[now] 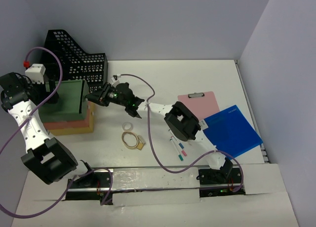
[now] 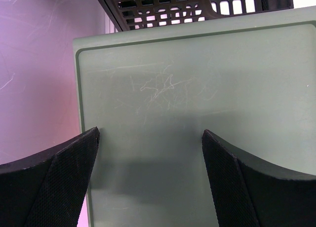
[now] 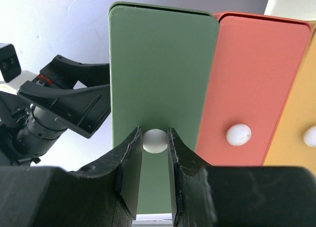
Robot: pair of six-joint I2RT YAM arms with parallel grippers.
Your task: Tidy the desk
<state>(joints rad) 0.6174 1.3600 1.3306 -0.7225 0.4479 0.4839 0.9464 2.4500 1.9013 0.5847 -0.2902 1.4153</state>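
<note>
As right fingers pinch drawer knob, black rack behind, clipboard aside

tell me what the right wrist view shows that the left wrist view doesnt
Only the right wrist view: the right gripper closed around the white knob on the green drawer front, plus the red drawer and yellow drawer beside it. Only the left wrist view: the black mesh file holder and the left gripper standing wide open. Both: the green drawer, front in one, scratched top in the other.
</note>
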